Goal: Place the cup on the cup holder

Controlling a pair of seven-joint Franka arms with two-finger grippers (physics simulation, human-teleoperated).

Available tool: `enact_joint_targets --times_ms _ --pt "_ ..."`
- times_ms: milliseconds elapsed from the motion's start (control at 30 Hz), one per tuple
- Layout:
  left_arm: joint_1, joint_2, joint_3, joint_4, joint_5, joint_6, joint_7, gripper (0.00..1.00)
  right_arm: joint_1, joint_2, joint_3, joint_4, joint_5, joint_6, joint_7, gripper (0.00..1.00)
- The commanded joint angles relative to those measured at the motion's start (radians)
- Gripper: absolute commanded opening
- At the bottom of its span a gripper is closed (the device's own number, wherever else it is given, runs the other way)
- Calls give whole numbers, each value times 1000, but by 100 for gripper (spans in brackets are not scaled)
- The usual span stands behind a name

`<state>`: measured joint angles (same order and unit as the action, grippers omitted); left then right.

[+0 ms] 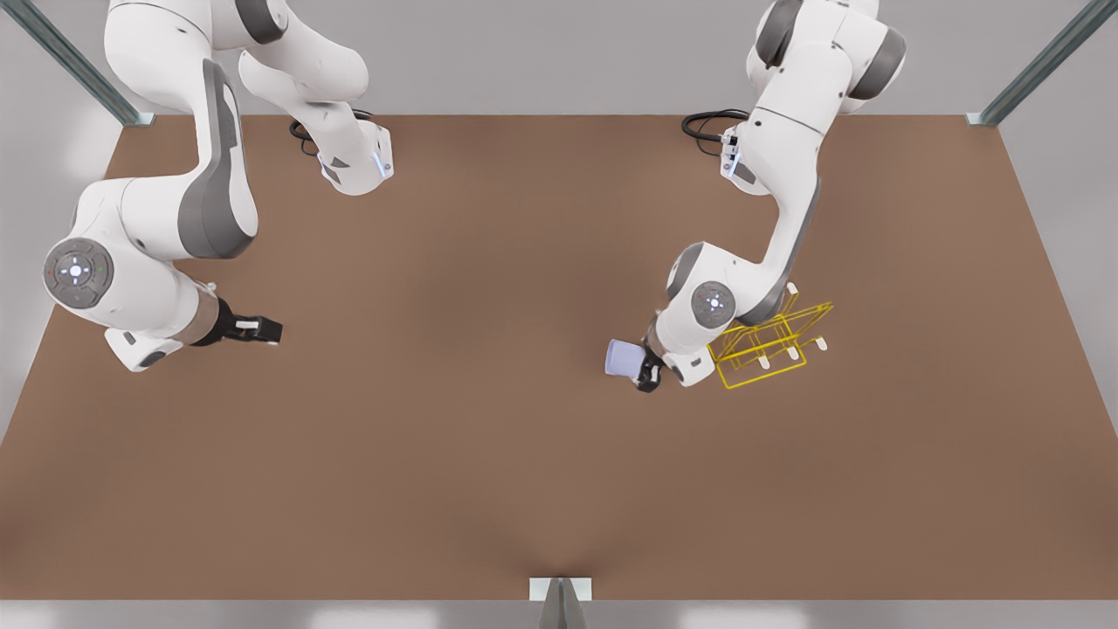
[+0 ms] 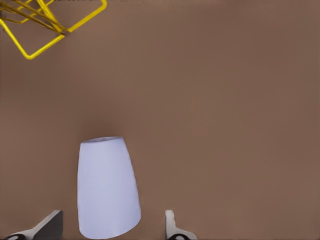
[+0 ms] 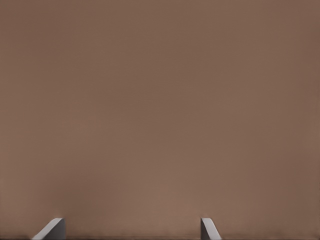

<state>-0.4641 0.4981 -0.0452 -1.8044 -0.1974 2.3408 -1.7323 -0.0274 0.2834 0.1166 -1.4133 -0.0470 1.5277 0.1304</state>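
table (image 1: 489,454): brown, big; most of it bare, esp. the near half & middle of the front view. Plenty of room to swing w/o hitting anything.
arms: two white Frankas mounted at the far edge. The one on the front view's right carries the left wrist cam (cup + rack show in that view); the one on the front view's left is the right arm, waiting.
cup holder (image 1: 769,345): yellow wire rack, white-tipped prongs, on the table at the front view's right, partly behind the left arm's wrist. Well clear of the table edges.
left claw (image 1: 645,367): low, just beside the rack on its table-centre side. Fingers (image 2: 172,225) apart, one each side of the cup; left wrist view shows a gap on one side, so not clamped as far as I can tell.
right claw (image 1: 266,330): over bare table at the front view's left, fingers (image 3: 209,229) spread, nothing between them.
cup (image 1: 624,358): lavender-blue, between the left claw's fingers, near the rack but not on it.
step: grasp stage, I judge; placing not yet done.
next: close on the cup, lift, carry the short way to the rack, lower it over a prong. Needs height first, since prongs slant up & the arm's own wrist crowds the rack.
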Motion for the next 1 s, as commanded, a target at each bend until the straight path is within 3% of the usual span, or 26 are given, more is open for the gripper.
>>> enact_joint_targets --times_ms 0,167,500,667,967 --pt "5 8 -2 -6 76 38 -705 100 0 2 0 0 -4 -35 -117 100" --pt "-13 8 -30 -13 69 -69 -181 100 0 2 0 2 -2 -37 -118 100" --pt "-16 79 -48 -3 70 -21 -162 100 -3 5 -2 2 -2 -35 -118 100" --pt "-11 92 -48 -3 69 -18 129 100 -6 11 -3 2 -2 -35 -118 100" --pt "-11 129 -48 -9 69 -15 168 100 -9 13 -2 0 -1 -35 -118 100"
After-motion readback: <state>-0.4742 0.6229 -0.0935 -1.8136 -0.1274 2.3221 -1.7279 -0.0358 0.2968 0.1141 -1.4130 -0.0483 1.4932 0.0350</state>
